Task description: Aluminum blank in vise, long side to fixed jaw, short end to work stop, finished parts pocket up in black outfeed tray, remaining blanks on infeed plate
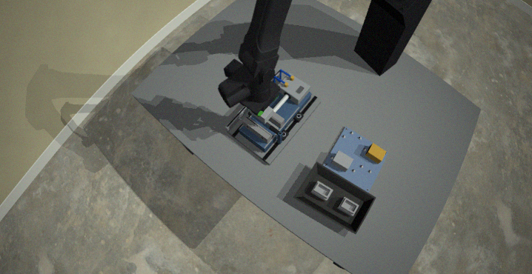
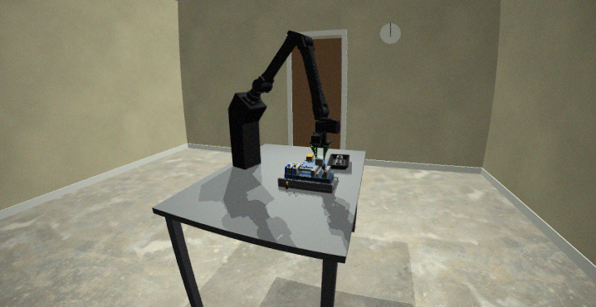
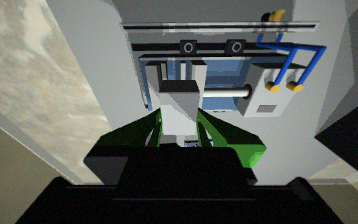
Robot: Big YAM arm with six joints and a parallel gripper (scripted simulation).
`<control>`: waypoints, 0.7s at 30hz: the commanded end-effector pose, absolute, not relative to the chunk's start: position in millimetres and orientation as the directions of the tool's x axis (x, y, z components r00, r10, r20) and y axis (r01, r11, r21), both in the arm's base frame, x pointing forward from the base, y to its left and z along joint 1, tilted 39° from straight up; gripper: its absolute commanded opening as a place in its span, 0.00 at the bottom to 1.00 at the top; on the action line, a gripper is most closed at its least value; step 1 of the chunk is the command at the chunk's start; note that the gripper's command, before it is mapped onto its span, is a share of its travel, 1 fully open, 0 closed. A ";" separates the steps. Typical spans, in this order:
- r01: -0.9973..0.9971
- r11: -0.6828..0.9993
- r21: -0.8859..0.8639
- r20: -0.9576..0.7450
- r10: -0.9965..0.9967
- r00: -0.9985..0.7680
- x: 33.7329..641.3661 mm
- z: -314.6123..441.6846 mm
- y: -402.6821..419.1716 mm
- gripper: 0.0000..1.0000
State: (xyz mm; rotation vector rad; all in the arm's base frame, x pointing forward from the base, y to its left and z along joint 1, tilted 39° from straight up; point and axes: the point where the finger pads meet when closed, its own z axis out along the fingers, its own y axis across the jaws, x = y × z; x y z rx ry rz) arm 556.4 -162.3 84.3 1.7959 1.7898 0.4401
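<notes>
- Landmark: the vise [image 1: 293, 110] [image 2: 306, 176] [image 3: 225, 75], one, on the bench [image 1: 420, 123] [image 2: 250, 197].
- Count beyond the vise: one blue infeed plate [image 1: 358, 142], one black outfeed tray [image 1: 327, 218] [image 2: 339, 166].
- Blanks: one gray blank [image 1: 341, 161] and one yellow blank [image 1: 376, 152] [image 2: 310, 157] on the plate, plus one gray blank in my claw; three in all.
- Finished parts: two, pocket up in the tray; near part [image 1: 321, 190] closer to the vise, far part [image 1: 348, 206] farther off.
- Claw [image 2: 319, 155] [image 3: 179, 112]: fingers partway open, pinching the held gray blank [image 1: 268, 112] [image 2: 319, 162] [image 3: 179, 107] above the vise.
- Obscured: the arm [image 1: 273, 23] [image 2: 316, 80] covers part of the vise from above; I cannot make out the work stop, or whether the held blank touches a jaw.
</notes>
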 end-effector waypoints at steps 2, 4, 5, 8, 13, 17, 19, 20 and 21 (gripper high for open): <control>0.780 0.072 0.622 -0.165 0.985 0.041 561.8 104.0 -152.9 0.00; 0.780 0.072 0.622 -0.165 0.985 0.041 561.8 104.2 -152.8 0.00; 0.779 0.072 0.622 -0.166 0.985 0.041 561.9 104.3 -152.8 0.00; 0.779 0.072 0.623 -0.166 0.985 0.041 561.9 104.5 -152.8 0.00; 0.779 0.072 0.623 -0.166 0.985 0.041 561.9 104.6 -152.8 0.00; 0.779 0.073 0.623 -0.166 0.985 0.040 562.1 105.0 -152.7 0.00; 0.779 0.075 0.622 -0.167 0.985 0.039 562.3 105.3 -152.5 0.00; 0.780 0.076 0.622 -0.168 0.985 0.038 562.4 105.6 -152.5 0.00; 0.780 0.077 0.621 -0.169 0.985 0.037 562.6 106.0 -152.4 0.00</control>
